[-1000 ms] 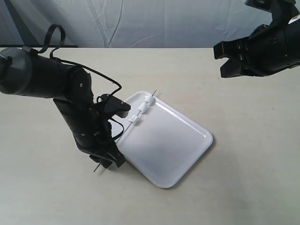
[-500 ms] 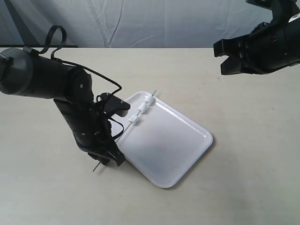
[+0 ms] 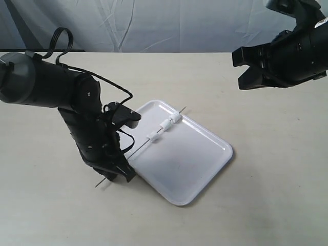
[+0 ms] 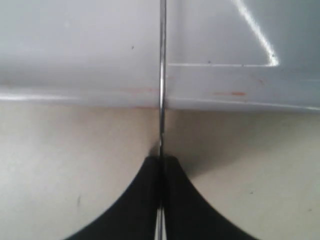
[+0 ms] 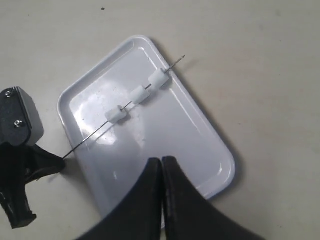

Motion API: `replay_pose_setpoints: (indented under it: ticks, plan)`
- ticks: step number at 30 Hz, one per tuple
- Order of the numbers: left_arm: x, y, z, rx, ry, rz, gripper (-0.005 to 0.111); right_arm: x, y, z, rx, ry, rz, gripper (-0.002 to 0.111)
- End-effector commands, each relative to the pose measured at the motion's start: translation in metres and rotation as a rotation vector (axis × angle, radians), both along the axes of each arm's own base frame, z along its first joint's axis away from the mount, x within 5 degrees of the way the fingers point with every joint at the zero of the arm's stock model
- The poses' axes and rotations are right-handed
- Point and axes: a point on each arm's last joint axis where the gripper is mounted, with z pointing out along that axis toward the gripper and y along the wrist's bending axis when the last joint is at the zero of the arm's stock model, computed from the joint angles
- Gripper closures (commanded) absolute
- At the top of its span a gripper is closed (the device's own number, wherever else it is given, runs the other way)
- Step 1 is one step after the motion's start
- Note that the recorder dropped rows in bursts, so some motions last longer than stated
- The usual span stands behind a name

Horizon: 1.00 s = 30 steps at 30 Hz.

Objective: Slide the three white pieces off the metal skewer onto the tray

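Toward the left edge of the desk point(image 3: 266, 184), a matte beige top with faint scuffs, stands the left arm, a thick black cylinder with a looped cable. Its left gripper point(image 3: 117, 169) is clamped tight on the metal skewer point(image 3: 139, 147). In the left wrist view the two curved black fingers point(image 4: 142, 200) meet on the rod with no gap. A short end of the rod pokes out behind the grip toward the near edge.

The skewer is a thin, straight grey wire with a dull shine. It slants from the grip toward the far right and crosses the tray point(image 3: 189, 159) at mid-desk. The tray is a glossy white rectangle with rounded corners and a low raised rim, set cornerwise to the desk edges.

The three white pieces point(image 3: 165, 125) are threaded on the rod over the tray's far-left part. They are small, matte, blocky cylinders with gaps between them, and the bare tip shows past the last one. I cannot tell whether they touch the tray.

Above the far right corner hangs the right gripper point(image 5: 162, 161), black, pressed closed and holding nothing.
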Motion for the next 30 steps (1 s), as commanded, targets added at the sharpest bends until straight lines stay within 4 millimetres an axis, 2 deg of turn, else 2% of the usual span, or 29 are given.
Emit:
replay_pose_setpoints:
  ticks: [1, 7, 12, 16, 20, 24, 27, 30]
  plan:
    - [-0.007, 0.005, 0.017, 0.028, -0.015, 0.013, 0.107, -0.005, 0.004, -0.012, 0.068, 0.060, -0.025, 0.109]
    - [-0.028, 0.017, 0.038, 0.009, -0.018, 0.040, 0.107, -0.018, -0.001, -0.055, 0.135, 0.088, -0.153, 0.109]
    - [-0.051, 0.029, 0.042, 0.001, 0.026, 0.060, 0.107, -0.034, 0.003, -0.081, 0.293, 0.127, -0.241, 0.109]
    - [-0.075, 0.040, 0.047, -0.076, -0.003, 0.116, 0.107, -0.050, 0.029, -0.102, 0.367, 0.096, -0.140, 0.109]
    - [-0.096, 0.050, 0.056, -0.141, -0.031, 0.127, 0.107, -0.041, 0.063, -0.122, 0.307, 0.142, -0.014, 0.109]
    - [-0.112, 0.055, 0.064, -0.213, -0.054, 0.127, 0.107, -0.021, 0.085, -0.110, 0.327, 0.080, 0.055, 0.109]
    - [-0.116, 0.057, 0.065, -0.243, -0.079, 0.149, 0.107, -0.014, 0.089, -0.101, 0.340, 0.040, 0.072, 0.109]
    - [-0.117, 0.057, 0.068, -0.289, -0.107, 0.188, 0.107, -0.014, 0.090, -0.103, 0.331, 0.033, 0.088, 0.109]
